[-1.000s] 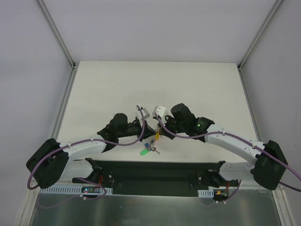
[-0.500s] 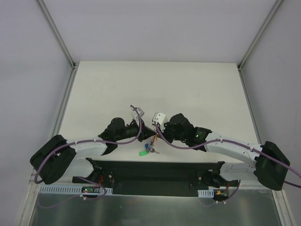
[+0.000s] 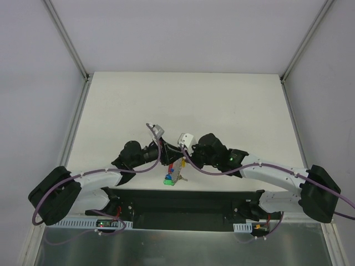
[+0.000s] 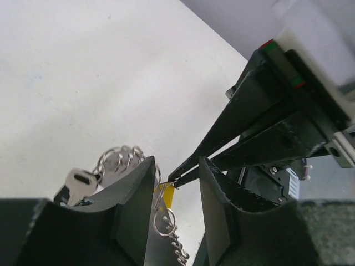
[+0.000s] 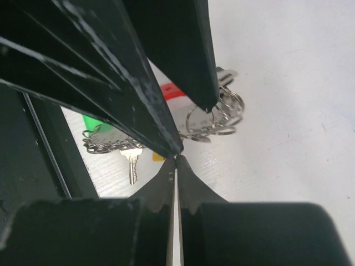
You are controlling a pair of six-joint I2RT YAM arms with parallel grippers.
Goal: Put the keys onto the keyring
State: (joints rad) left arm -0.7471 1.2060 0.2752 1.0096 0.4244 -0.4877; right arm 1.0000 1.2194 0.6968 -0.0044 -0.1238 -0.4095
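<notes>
The keys (image 3: 172, 176) hang bunched above the worktop (image 3: 183, 105), right under both arms' tips. The bunch's long axis slants from the keyring (image 5: 170, 89) at its far end to a green cap (image 3: 166, 181) at its near end. Above the bunch, the left fingers (image 4: 136, 199) stand spread around a small ring (image 4: 165, 223). The right fingers (image 5: 160, 189), pressed together, hold the bunch.

No word, brand, number or sign can be read in any view. The keys (image 3: 173, 176) show only plain coloured caps and bare metal (any stamping on them is too small and blurred to tell).
</notes>
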